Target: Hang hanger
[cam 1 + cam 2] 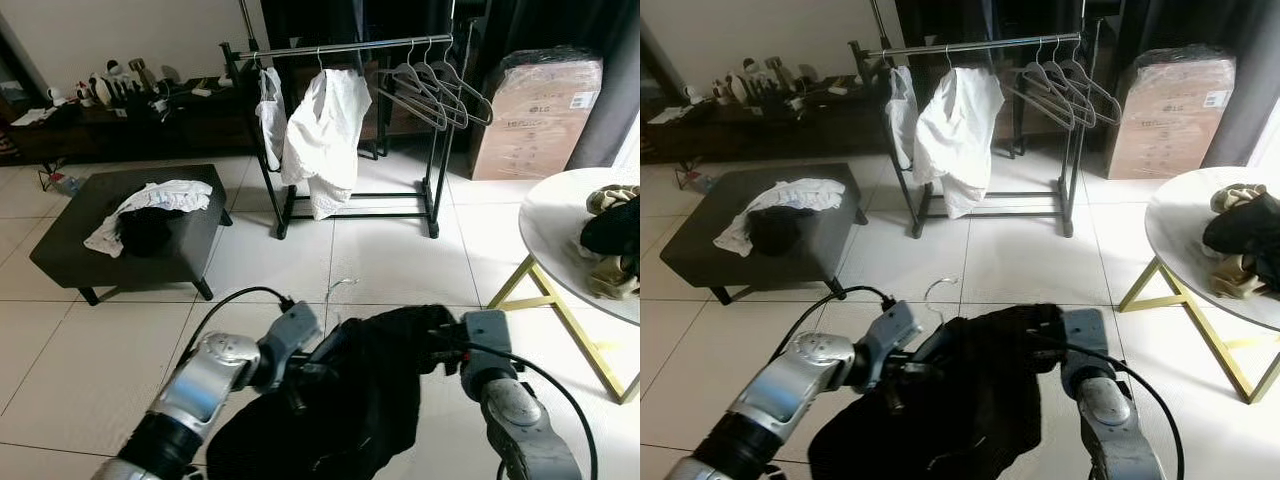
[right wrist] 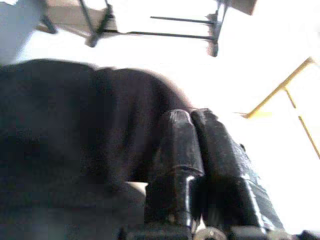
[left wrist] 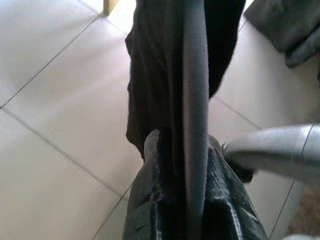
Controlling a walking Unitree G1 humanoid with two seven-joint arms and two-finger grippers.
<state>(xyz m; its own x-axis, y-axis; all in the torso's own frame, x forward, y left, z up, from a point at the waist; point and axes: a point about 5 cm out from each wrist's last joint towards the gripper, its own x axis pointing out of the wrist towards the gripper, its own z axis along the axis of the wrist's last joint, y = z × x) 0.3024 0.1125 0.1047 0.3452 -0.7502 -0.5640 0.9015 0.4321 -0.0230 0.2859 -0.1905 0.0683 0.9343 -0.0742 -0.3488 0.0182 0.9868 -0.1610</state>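
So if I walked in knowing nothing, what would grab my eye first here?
Probably the black garment on a hanger, held up between the left gripper and right gripper right in front. Beyond it across the tiled floor stands a clothes rack with a white shirt and several empty hangers. A dark ottoman with crumpled clothes sits to the left.
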